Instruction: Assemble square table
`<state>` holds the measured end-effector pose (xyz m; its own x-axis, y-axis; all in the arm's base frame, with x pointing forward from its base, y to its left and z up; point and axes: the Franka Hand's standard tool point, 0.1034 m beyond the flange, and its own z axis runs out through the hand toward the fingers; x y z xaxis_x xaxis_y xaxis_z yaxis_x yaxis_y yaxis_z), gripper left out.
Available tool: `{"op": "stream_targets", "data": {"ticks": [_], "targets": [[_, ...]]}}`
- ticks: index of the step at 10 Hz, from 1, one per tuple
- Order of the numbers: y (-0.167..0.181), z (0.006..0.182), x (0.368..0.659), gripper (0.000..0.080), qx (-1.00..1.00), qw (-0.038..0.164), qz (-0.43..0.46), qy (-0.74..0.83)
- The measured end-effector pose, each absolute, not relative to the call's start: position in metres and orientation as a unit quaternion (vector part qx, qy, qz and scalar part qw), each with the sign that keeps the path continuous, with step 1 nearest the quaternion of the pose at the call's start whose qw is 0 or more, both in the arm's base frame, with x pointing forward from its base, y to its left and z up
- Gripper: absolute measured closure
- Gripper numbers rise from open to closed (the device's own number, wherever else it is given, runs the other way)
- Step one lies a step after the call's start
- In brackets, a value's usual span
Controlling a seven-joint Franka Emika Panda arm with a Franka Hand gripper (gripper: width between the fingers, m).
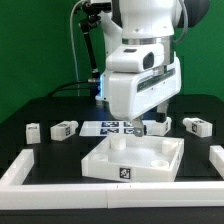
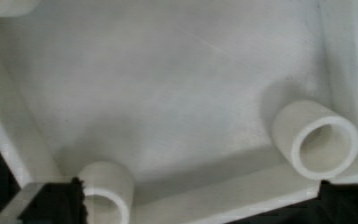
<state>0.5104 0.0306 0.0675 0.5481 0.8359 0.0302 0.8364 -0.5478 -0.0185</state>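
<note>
The square table's white top (image 1: 133, 157) lies tray-side up at the front middle of the black table, with a tag on its front rim. In the wrist view its inner floor (image 2: 158, 90) fills the frame, and three round corner sockets (image 2: 318, 137) (image 2: 108, 192) stand up from it. My gripper (image 1: 152, 127) hangs over the top's far edge, toward the exterior view's right. It is open and holds nothing (image 2: 197, 205), and its dark fingertips (image 2: 39, 203) show at the wrist frame's edge. Two short white legs (image 1: 33, 131) (image 1: 64, 128) lie at the exterior view's left and two (image 1: 196, 126) at its right.
The marker board (image 1: 112, 127) lies flat behind the top, partly hidden by my hand. White border rails run along the front left (image 1: 25, 168) and front right (image 1: 216, 158). A green backdrop stands behind the table.
</note>
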Motion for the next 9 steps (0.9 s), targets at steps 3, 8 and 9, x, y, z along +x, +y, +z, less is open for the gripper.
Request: {"op": "stream_targets", "data": {"ticks": [3, 8, 9], "targets": [[0.021, 0.045, 0.470, 0.0149, -0.872, 0.010, -0.016, -0.489], [0.027, 0.018, 0.468, 0.0274, -0.871, 0.011, -0.027, -0.491], [0.027, 0.018, 0.467, 0.0410, -0.871, 0.011, -0.027, -0.491]]}}
